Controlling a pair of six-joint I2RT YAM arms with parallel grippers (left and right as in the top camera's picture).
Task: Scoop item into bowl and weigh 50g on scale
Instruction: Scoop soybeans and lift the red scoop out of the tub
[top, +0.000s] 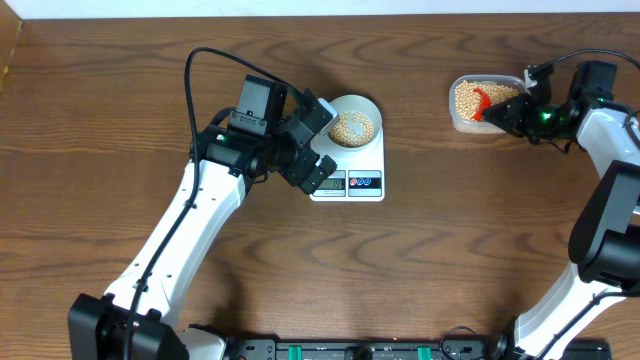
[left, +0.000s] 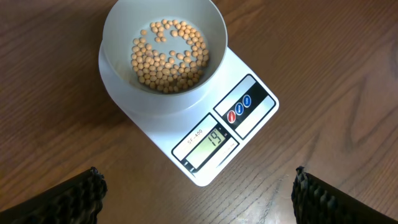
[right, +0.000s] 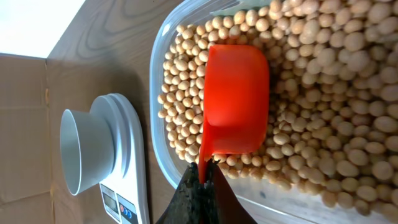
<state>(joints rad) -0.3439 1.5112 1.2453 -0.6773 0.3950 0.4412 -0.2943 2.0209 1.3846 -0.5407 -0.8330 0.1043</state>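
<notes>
The pale bowl (top: 353, 124) sits on the white scale (top: 364, 184) and holds a thin layer of tan beans (left: 169, 55). The display (left: 210, 144) reads 19. My left gripper (left: 199, 196) is open and empty, hovering at the left edge of the scale. My right gripper (right: 203, 180) is shut on the handle of a red scoop (right: 236, 98), whose cup lies mouth-down on the beans (right: 323, 81) in the clear tub (top: 482, 103). The bowl and scale also show at the left of the right wrist view (right: 81, 152).
The clear tub stands at the back right, well apart from the scale. Brown wooden table (top: 420, 270) spreads around both. The back table edge runs just behind the tub and the bowl.
</notes>
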